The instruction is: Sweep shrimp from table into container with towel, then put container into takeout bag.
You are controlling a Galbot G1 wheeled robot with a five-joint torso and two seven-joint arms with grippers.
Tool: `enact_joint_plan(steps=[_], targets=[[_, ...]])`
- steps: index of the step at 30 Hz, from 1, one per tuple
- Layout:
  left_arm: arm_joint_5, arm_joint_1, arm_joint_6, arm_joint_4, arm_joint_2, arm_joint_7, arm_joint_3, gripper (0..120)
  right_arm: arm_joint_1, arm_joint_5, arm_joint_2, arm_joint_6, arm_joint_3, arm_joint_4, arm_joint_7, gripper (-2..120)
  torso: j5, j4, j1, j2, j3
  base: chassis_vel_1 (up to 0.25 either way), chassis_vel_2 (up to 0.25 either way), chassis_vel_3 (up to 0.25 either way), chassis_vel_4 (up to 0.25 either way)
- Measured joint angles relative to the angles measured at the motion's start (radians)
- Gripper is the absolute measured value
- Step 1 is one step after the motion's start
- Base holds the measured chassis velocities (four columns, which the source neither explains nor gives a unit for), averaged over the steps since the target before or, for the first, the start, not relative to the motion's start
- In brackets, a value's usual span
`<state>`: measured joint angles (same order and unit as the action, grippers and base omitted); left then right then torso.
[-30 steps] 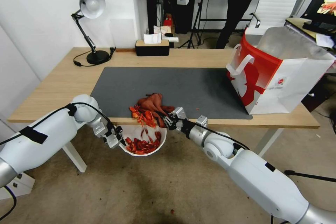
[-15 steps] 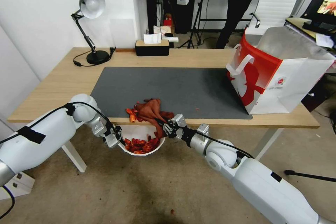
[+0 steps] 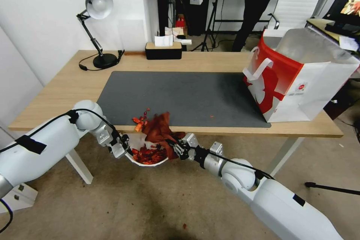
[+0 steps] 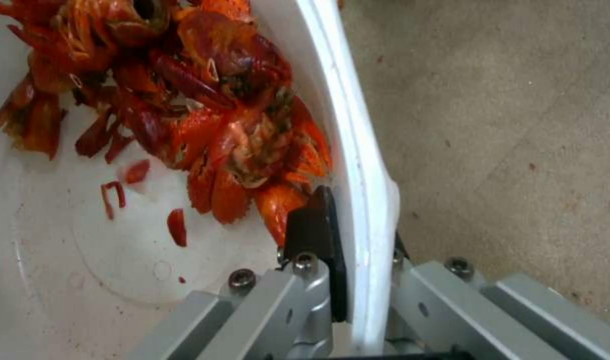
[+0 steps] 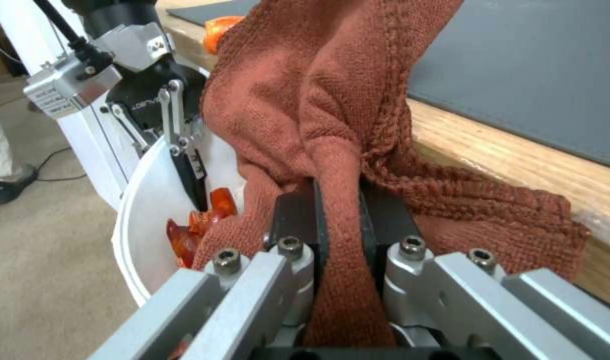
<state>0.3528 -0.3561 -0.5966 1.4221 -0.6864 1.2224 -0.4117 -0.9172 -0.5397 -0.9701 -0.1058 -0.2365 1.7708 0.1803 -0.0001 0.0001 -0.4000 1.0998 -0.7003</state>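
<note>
The white bowl [image 3: 147,159] hangs just below the table [image 3: 60,90] edge, its rim pinched by the left gripper [image 3: 125,146] – red-orange shrimp [image 3: 148,155] heaped inside, a few [image 3: 139,122] left at the edge. The rust towel [image 3: 159,131] drapes off the edge over the bowl, clamped in the right gripper [image 3: 171,146]. The red-white bag [image 3: 296,78] stands open on the table's right end

free: bare mat [image 3: 187,93] mid-table [image 3: 56,93] — open | blocked right: takeout bag [image 3: 292,78] | blocked back: lamp [image 3: 98,22], tissue box [image 3: 163,50] | front edge: towel [image 3: 159,131] draped into container [image 3: 132,143] — crowded
</note>
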Motion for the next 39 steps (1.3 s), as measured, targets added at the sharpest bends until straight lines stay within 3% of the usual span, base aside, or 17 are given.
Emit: enact_joint_plan(steps=[14, 25, 31, 36, 39], targets=[[-0.002, -0.013, 0.0, 0.007, 0.008, -0.001, 0.01, 0, -0.022, -0.003, -0.007, 0.04, 0.039, 0.045, 0.022, 7, 0.0, -0.0001, 0.0, 0.0, 0.0, 0.0, 0.0, 0.0, 0.0], [-0.003, -0.029, 0.0, 0.018, 0.021, -0.001, 0.024, 0, 0.033, -0.104, 0.021, 0.051, 0.132, 0.099, 0.003, 7, 0.0001, -0.0003, 0.0, 0.0, 0.0, 0.0, 0.0, 0.0, 0.0], [-0.001, -0.055, 0.0, 0.029, 0.035, -0.001, 0.051, 0, 0.157, -0.168, -0.038, 0.055, 0.127, -0.008, -0.081, 7, -0.0001, -0.0003, 0.0, 0.0, 0.0, 0.0, 0.0, 0.0, 0.0], [0.002, -0.095, -0.004, 0.034, 0.052, -0.001, 0.089, 0, 0.331, -0.156, -0.163, 0.033, 0.045, -0.274, -0.149, 7, -0.0001, 0.0005, 0.0, 0.0, 0.0, 0.0, 0.0, 0.0, 0.0], [0.002, -0.101, -0.005, 0.034, 0.054, -0.001, 0.094, 0, 0.353, -0.147, -0.183, 0.029, 0.031, -0.316, -0.153, 7, -0.0002, 0.0, 0.0, 0.0, 0.0, 0.0, 0.0, 0.0, 0.0]])
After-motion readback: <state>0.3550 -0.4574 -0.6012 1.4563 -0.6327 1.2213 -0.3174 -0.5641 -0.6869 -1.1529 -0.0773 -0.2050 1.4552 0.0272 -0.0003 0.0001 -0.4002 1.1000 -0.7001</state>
